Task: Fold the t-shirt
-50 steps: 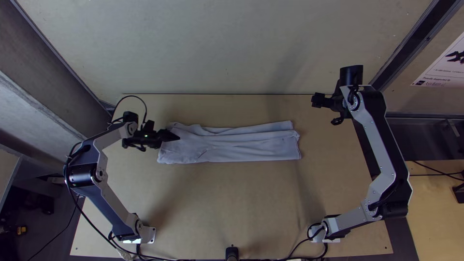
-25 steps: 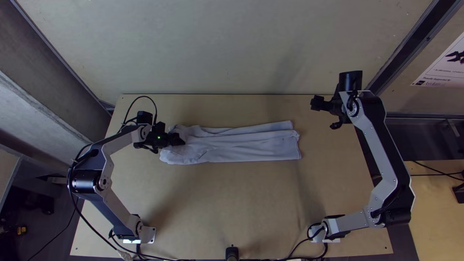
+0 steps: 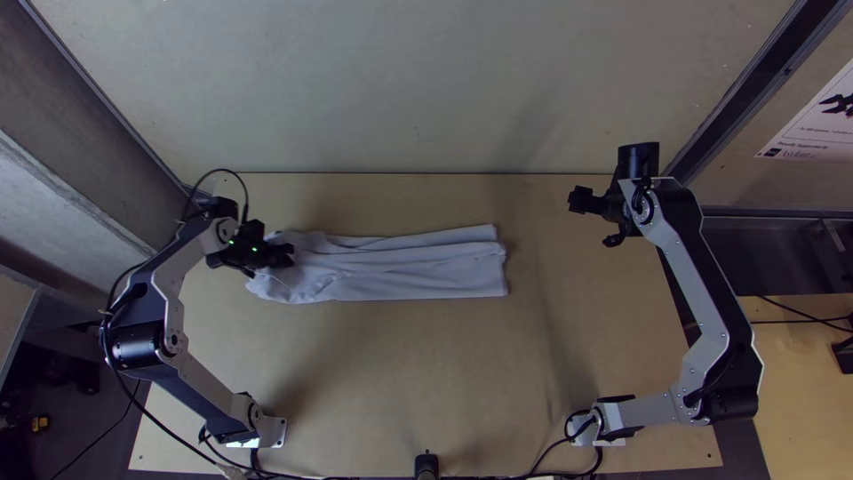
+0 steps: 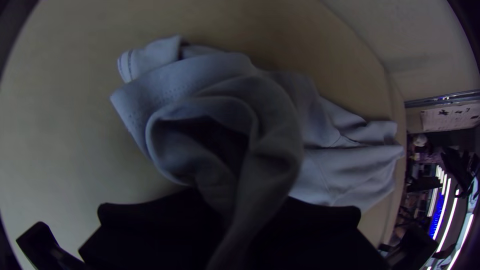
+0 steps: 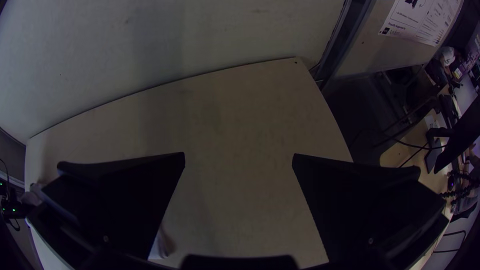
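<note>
Pale grey-blue fabric t-shirt (image 3: 418, 267) lies in a long folded strip across the light wooden worktop (image 3: 409, 382), left of its middle. Black two-fingered left hand (image 3: 289, 255) grips a bunched fold at the strip's left end; in the left wrist view, cloth loops up between its fingers. Black two-fingered right hand (image 3: 593, 201): fingers wide apart, well clear of the shirt.

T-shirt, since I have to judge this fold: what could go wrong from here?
The left gripper grips a bunched end of the t-shirt, so pulling might loosen the folds. The right gripper is open, away from the t-shirt, so the other end, unheld, may slide or twist.
</note>
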You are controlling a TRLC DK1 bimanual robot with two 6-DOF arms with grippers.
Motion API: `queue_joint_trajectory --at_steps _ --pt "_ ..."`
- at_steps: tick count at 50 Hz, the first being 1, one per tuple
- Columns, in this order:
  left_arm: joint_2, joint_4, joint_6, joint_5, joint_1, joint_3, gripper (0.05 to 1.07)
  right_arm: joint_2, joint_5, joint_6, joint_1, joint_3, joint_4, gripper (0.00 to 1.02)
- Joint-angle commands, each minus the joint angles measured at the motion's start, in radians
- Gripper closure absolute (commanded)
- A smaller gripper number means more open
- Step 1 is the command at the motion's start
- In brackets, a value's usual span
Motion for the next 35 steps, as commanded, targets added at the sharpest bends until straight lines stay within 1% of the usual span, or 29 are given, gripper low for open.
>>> queue_joint_trajectory --at_steps 1,7,12,19,26,35 --pt "0.008 -0.041 0.129 -0.056 0.075 0.09 1.05 -0.044 -0.003 0.016 -0.014 -0.019 0.012 0.04" --pt "0.07 -0.07 0.212 -0.142 0.157 0.185 1.05 -0.061 -0.003 0.016 -0.034 -0.012 0.014 0.04" --pt "0.127 -0.156 0.267 -0.214 0.203 0.291 1.05 -0.07 -0.003 0.007 -0.045 -0.013 0.018 0.04" --pt "0.138 -0.161 0.318 -0.306 0.23 0.35 1.05 -0.075 -0.003 0.004 -0.054 -0.012 0.018 0.04" --pt "0.09 -0.241 0.332 -0.364 0.218 0.43 1.05 -0.084 -0.003 0.011 -0.053 -0.018 0.018 0.04" --pt "0.004 -0.353 0.298 -0.443 0.102 0.513 1.05 -0.09 -0.003 0.014 -0.046 -0.026 0.018 0.04"
